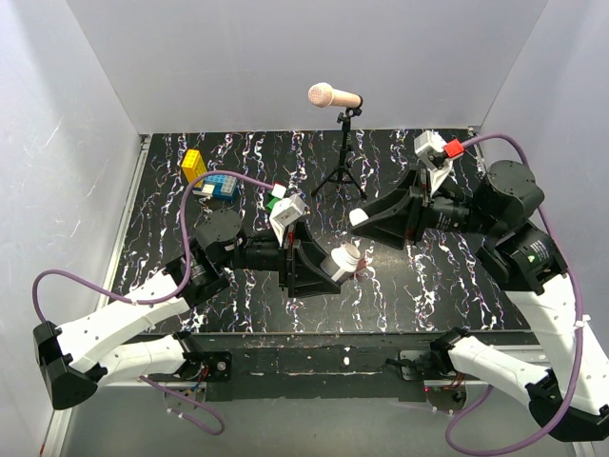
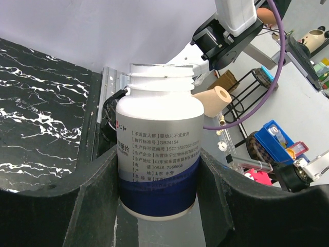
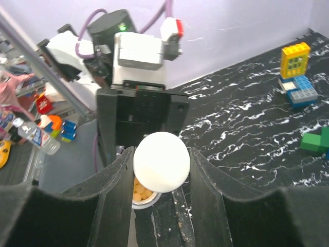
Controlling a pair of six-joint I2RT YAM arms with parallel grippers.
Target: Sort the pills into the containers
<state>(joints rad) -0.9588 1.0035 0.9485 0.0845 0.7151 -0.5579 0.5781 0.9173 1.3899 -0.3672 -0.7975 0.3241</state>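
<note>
My left gripper is shut on a white pill bottle with a grey and blue label and holds it at the table's middle. In the left wrist view the bottle stands between the fingers with its threaded neck bare. My right gripper is shut on the white cap, just above and beyond the bottle. In the right wrist view the cap sits between the jaws over the open bottle mouth, where several orange-yellow pills show. The reddish-brown pill box shows partly beside the bottle in the top view.
A microphone on a black tripod stands at the back middle. Yellow, blue and green toy blocks lie at the back left. White walls enclose the black marbled table.
</note>
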